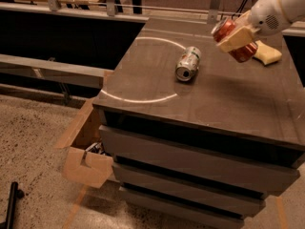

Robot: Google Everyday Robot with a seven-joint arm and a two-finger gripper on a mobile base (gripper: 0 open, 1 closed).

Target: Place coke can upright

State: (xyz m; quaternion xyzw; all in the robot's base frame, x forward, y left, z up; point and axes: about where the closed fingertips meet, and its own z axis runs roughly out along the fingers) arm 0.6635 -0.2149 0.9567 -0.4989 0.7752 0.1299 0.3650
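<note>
- Cabinet (pixel 228 99): dark top with a white ring marked on it, drawers below.
- Cardboard box (pixel 83 166): on the floor at the cabinet's 8 o'clock, flaps open.
- Arm (pixel 281 6): white, entering at 1 o'clock.
- Gripper (pixel 233 38): over the top's 1 o'clock area, pinching the coke can.
- Sponge (pixel 267 55): yellow, at 3 o'clock of the gripper.
- Green can (pixel 188 63): on its side near centre.
- Coke can (pixel 244 52): tilted, gripped between the fingers.

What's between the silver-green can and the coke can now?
Only bare table, as the camera view shows. The gripper grips the coke can, tilted, above the table's far side; the silver-green can lies on its side mid-table.
</note>
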